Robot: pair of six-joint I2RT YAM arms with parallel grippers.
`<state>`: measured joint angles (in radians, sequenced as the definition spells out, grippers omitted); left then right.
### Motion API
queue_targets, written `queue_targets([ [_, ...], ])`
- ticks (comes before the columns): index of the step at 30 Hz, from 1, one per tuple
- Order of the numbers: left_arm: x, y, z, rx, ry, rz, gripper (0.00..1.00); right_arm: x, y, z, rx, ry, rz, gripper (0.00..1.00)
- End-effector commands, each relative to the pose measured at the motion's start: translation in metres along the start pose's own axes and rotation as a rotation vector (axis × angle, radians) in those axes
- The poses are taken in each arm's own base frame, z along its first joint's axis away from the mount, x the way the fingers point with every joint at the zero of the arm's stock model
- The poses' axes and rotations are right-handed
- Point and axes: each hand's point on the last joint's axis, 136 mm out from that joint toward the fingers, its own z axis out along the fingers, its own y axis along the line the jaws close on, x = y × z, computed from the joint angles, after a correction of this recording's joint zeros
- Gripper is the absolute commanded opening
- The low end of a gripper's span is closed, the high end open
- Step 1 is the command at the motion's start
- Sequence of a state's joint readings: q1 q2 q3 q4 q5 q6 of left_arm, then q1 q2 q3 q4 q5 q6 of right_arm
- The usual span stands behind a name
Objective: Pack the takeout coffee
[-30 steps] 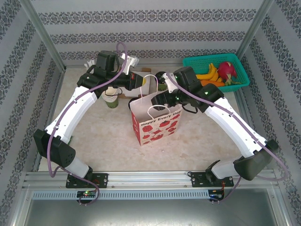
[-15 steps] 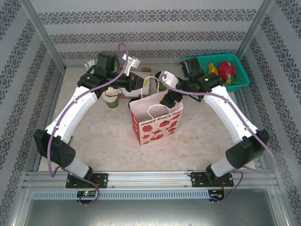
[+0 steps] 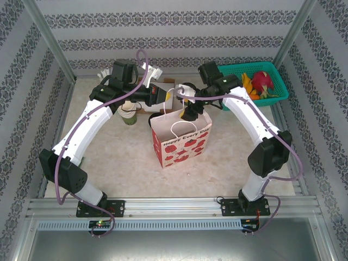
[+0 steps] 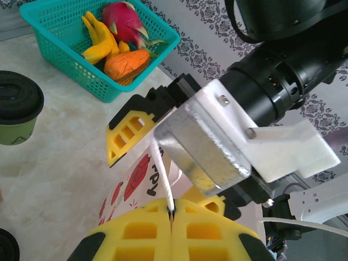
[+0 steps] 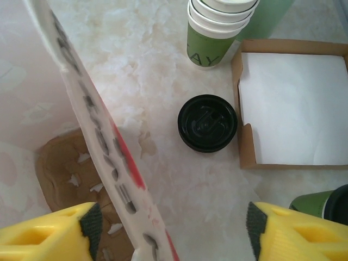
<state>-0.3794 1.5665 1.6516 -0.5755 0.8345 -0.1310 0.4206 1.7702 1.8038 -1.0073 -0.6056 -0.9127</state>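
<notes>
Left claw [image 4: 171, 213] is clenched on the white handle [image 4: 161, 173] of the bag [image 3: 182, 141], with the strap pinched flat between its yellow fingers and held up over the bag's mouth. Right claw [image 5: 173, 225] hangs just above the bag's far rim with its jaws apart and nothing in them. One finger is over the brown cup carrier in the bag and the other over the bare desk [image 5: 136, 65]. The rim runs slantwise between them; whether it touches either I cannot tell. The bag stands upright mid-desk, mouth open, with a red print on its front. The coffee [image 4: 16, 109], green-bodied under a black lid, stands upright on the desk outside the bag, near the right claw's outer finger and in neither claw. Beyond it sits a teal basket [image 4: 70, 68] of fruit. A round black lid [image 5: 207, 122] lies on the desk close to the bag; whether a cup is under it I cannot tell. Just beside that lid is a cardboard tray [image 5: 240, 142] of white paper, and past it a stack of cups [image 5: 220, 27].
</notes>
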Motion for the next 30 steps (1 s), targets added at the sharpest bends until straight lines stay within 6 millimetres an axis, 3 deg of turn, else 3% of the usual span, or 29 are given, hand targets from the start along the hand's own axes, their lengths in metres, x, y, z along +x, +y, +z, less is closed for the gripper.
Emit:
queue_targets([
  [1, -0.006, -0.007, 0.004, 0.04, -0.01, 0.032, 0.0, -0.009, 0.004, 0.001, -0.051, -0.044, -0.037, 0.59],
  [7, -0.008, -0.01, 0.003, 0.049, -0.01, 0.04, 0.0, -0.012, 0.019, 0.001, -0.11, -0.064, -0.081, 0.5],
  [15, -0.01, -0.014, -0.001, 0.057, -0.011, 0.05, 0.0, -0.014, 0.026, -0.003, -0.138, -0.055, -0.079, 0.27],
  [18, -0.01, -0.019, -0.003, 0.071, -0.013, 0.048, 0.01, -0.015, 0.028, -0.003, -0.133, -0.051, -0.079, 0.13],
  [24, -0.012, -0.027, -0.008, 0.088, -0.02, 0.044, 0.05, -0.017, 0.035, -0.005, -0.128, -0.056, -0.058, 0.0],
  [30, -0.014, -0.029, -0.022, 0.024, -0.054, 0.053, 0.15, -0.026, 0.042, -0.012, -0.129, -0.082, 0.006, 0.0],
])
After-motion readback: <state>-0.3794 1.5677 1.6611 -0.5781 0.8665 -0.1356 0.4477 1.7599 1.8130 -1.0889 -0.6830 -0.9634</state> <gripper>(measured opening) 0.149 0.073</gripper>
